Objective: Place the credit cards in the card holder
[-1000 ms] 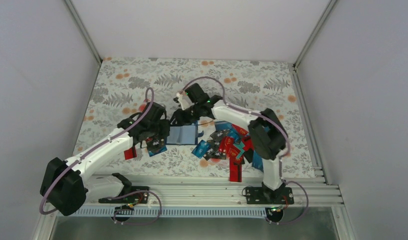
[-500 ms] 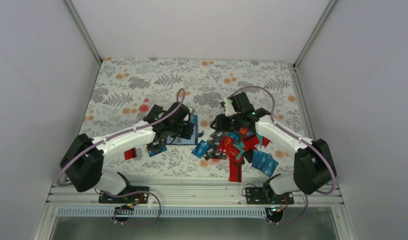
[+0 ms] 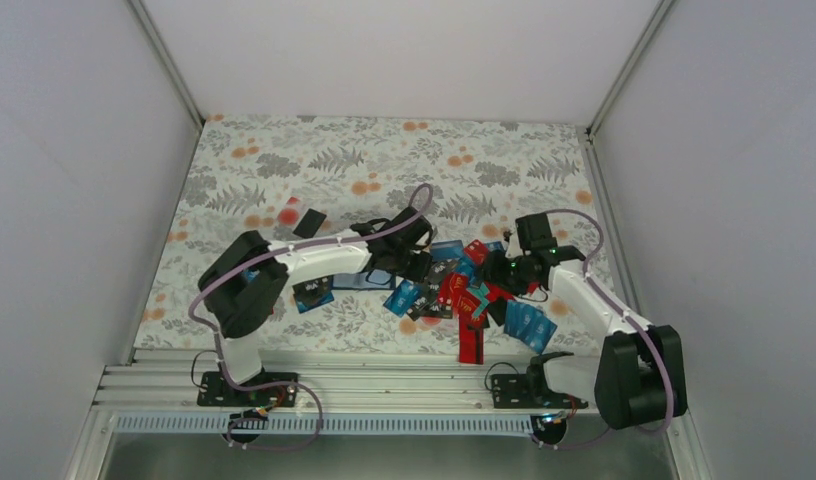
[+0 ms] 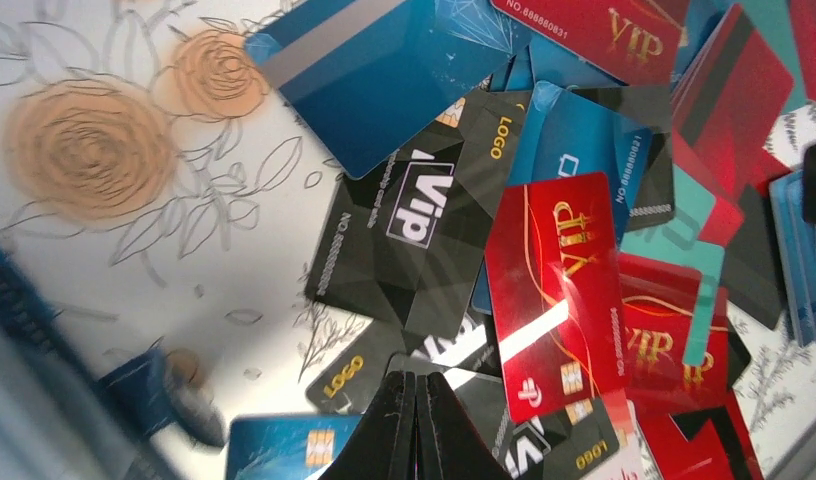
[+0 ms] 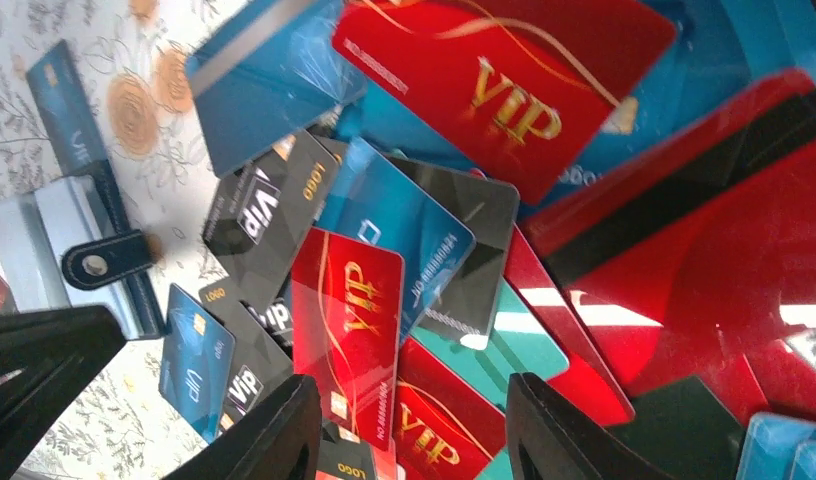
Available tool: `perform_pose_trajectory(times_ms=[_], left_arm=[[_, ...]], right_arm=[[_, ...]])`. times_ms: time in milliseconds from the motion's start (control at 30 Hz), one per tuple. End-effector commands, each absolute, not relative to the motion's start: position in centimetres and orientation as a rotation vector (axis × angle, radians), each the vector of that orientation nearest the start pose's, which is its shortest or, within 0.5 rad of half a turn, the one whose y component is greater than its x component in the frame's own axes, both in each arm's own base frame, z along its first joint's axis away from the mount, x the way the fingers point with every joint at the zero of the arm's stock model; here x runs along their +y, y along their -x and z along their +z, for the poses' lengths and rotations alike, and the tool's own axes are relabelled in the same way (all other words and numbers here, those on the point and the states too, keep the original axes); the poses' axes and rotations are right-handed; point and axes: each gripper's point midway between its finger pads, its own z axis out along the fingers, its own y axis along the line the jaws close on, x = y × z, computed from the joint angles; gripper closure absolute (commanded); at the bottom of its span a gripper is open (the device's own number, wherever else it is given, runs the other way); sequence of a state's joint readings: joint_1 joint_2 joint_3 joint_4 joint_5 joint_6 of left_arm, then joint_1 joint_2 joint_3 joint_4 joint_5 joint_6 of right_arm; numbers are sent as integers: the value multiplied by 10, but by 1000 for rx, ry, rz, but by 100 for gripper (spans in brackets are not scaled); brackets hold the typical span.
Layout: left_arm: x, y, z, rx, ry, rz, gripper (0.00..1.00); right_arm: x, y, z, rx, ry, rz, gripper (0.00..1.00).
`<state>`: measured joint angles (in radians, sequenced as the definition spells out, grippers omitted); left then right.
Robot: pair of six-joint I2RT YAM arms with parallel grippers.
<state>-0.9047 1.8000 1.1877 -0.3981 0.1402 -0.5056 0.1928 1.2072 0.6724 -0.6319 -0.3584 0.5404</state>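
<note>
Cards (image 3: 462, 292) lie in an overlapping heap, with the holder (image 5: 44, 240) open at its 9 o'clock. The right gripper (image 5: 409, 430) hovers above with jaws parted, empty. The left gripper (image 4: 416, 420) is closed, empty. Risk: the overlap could make 2 cards lift together.

Top cam: fixed high, behind the arm bases (image 3: 246, 388), looking down and forward from far out, with the whole worktop (image 3: 284, 150) in frame. Left wrist cam: very close, pointing down on the credit cards (image 4: 434, 210) right of the worktop's centre, own jaws at its bottom edge. Right wrist cam: same pile, close, slightly wider, catches the card holder (image 5: 54, 235) at frame left. Both wrist views share the red VIP card (image 4: 554, 290).
</note>
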Motion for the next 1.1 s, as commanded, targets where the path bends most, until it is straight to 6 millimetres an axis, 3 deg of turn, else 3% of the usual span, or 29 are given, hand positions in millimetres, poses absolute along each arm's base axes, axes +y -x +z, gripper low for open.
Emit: perform_pose_trajectory(times_ms=[0,367,667,1067], left_arm=[[-388,-252,64,2674,-669,-698,98],[-411,-239,43,2708,-761,-724,98],[-418,-241,38,2710,-774,-731,98],[-429,-263,34,2690,-758,-652,98]], right_arm=[[104,-228,64,2816,-457,686,51],[152,-211,56,2824,-325,1144,52],[156,-215,50,2842,-305,1154,54],[156,-213,36,2866,-325,1146,55]])
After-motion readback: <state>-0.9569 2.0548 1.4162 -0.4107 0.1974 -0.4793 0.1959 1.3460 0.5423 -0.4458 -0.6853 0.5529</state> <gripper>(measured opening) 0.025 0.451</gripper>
